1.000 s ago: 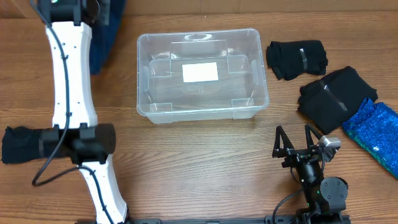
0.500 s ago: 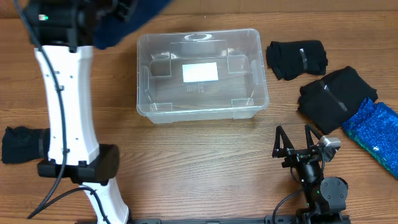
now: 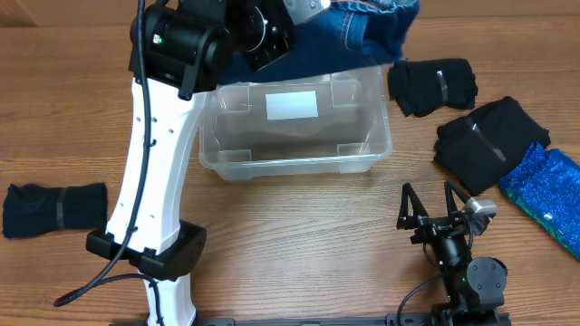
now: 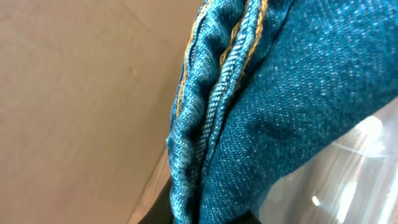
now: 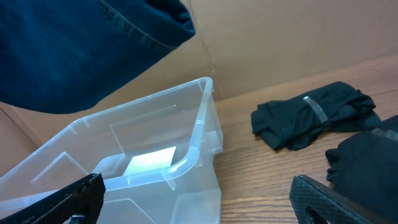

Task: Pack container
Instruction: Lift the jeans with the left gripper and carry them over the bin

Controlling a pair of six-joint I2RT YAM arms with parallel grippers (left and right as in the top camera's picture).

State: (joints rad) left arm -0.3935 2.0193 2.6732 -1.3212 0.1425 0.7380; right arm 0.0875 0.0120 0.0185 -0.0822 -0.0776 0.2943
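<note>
Overhead: container sits on the wooden table toward 12 o'clock of centre, upright, white label on its floor. Nothing inside that I can see.

My left gripper is up over the container's far rim, clenched on a blue denim garment. Its fingers are buried in cloth. The left wrist view shows denim and orange stitching. The denim hangs in the air over the 12 o'clock wall.

My right gripper is at 5 o'clock, released and empty, jaws wide apart.

Two black folded bundles lie at 2 to 3 o'clock, just beside the container, with a blue glittery pack touching the nearer one. Another black bundle lies at 9 o'clock, well apart.
</note>
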